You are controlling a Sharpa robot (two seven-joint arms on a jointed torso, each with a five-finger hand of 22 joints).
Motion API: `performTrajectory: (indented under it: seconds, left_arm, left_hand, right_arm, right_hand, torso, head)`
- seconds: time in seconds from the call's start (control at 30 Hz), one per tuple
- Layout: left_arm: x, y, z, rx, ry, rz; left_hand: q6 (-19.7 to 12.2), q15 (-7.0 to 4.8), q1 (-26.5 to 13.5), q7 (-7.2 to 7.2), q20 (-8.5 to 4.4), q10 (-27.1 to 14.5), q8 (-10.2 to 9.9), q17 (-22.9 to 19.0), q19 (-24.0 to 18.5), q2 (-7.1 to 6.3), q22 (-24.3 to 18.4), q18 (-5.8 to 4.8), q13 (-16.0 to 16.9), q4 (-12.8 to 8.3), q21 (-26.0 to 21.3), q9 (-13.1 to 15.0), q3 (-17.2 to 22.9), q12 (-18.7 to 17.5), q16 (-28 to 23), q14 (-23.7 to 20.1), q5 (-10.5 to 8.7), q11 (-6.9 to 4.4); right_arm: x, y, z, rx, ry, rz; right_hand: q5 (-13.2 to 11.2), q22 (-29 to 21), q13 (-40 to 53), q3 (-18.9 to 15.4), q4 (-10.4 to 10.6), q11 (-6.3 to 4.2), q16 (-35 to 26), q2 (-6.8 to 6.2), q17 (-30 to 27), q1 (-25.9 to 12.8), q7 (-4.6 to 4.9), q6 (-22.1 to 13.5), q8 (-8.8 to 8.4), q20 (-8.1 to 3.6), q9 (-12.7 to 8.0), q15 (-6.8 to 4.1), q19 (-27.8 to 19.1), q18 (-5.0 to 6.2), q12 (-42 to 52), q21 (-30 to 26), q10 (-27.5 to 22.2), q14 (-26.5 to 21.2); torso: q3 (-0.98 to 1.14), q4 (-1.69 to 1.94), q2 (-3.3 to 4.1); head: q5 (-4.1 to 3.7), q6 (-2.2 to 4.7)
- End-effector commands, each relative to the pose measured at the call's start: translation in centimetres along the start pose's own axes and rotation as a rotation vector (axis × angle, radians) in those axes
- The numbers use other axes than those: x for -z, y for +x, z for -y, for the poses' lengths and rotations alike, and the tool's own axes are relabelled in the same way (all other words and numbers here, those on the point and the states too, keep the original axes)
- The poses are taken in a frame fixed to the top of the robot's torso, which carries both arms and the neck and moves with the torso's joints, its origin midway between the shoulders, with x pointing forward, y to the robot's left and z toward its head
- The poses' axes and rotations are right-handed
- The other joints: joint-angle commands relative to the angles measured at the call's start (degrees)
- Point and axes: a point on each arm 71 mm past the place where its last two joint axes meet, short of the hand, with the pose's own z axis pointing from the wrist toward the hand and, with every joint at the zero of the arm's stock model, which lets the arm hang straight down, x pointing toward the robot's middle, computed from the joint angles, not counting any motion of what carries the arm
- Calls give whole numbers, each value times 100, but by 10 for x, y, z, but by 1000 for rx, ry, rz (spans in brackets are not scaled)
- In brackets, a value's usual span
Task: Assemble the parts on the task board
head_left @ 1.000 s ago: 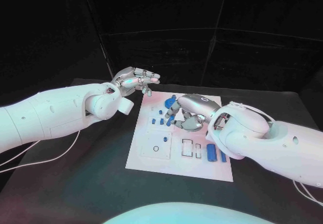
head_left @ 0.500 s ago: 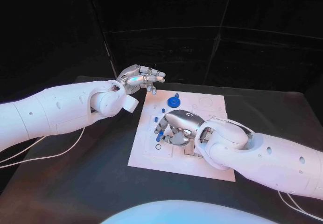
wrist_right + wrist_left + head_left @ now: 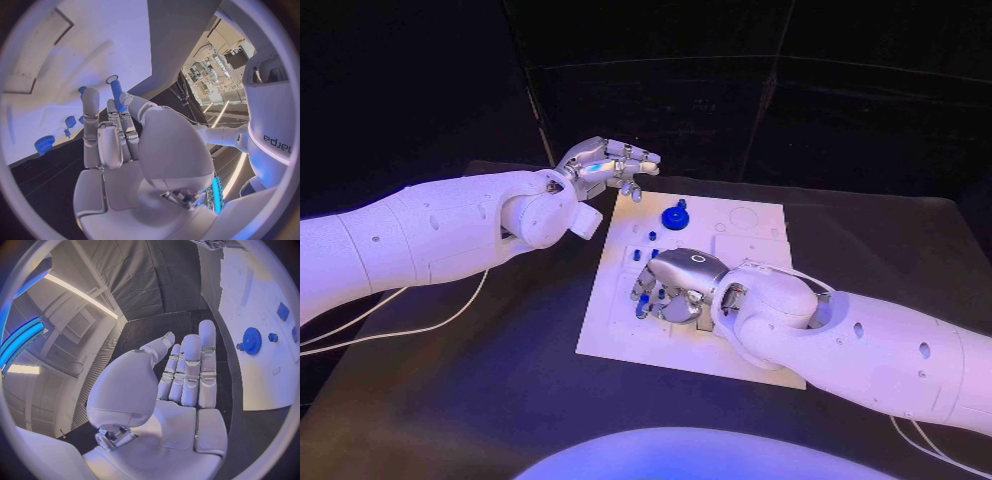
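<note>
The right hand (image 3: 678,285) is lowered over the middle of the task board (image 3: 747,222), with its back turned up to the head camera. In the right wrist view a blue peg (image 3: 116,94) is seen pinched between the thumb and the fingers (image 3: 91,107), so this hand is grasping a part. The peg stands upright, and its far end is seen just beside a small round hole (image 3: 112,79) in the white plate; whether it is already inside cannot be told.

The left hand (image 3: 606,166) is held in the air beyond the far left corner of the board. Its fingers (image 3: 190,365) are stretched out side by side, and nothing is held in it, so it is released.

A blue gear (image 3: 675,217) is placed on the far part of the board, between the two hands. Some small blue parts (image 3: 651,237) are seen just in front of it, near the right hand.
</note>
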Motion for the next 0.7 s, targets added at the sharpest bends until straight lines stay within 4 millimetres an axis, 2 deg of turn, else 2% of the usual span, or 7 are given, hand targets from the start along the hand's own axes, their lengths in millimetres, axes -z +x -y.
performTrajectory:
  seconds: [0.03, 0.27, 0.7]
  left_arm:
    - [-1, 1, 1, 1, 9, -13]
    - [-1, 1, 1, 1, 8, -13]
    - [-1, 1, 1, 1, 7, -13]
  left_hand:
    - [-47, 19, 42, -8, -6, -35, -31, -6, -35, 21, -8, 72, 7, 12, -31, -4, -33, 16, -16, -39, -13, -8]
    - [-47, 19, 42, -8, -6, -35, -31, -6, -35, 21, -8, 72, 7, 12, -31, -4, -33, 16, -16, -39, -13, -8]
    - [-47, 19, 42, -8, -6, -35, -31, -6, -35, 21, -8, 72, 7, 12, -31, -4, -33, 16, -16, -39, -13, -8]
  right_arm:
    - [-1, 3, -1, 19, -15, -25]
    - [-1, 6, 1, 21, -9, -36]
    - [-1, 4, 3, 68, 7, 1]
  right_hand:
    - [20, 7, 10, 34, 7, -146, -3, -13, -4, -6, 2, 31, -3, -6, 1, -34, -36, 84, 4, 28, 189, 230]
    - [20, 7, 10, 34, 7, -146, -3, -13, -4, -6, 2, 31, -3, -6, 1, -34, -36, 84, 4, 28, 189, 230]
    - [34, 10, 10, 51, 7, -146, -3, 0, -4, -19, 0, 35, -3, -5, 1, -34, -43, 85, -4, 34, 191, 230]
  torso:
    - [-1, 1, 2]
    - [-7, 8, 3]
    - [-5, 1, 2]
  head:
    - [-2, -6]
    - [3, -21]
    - [18, -42]
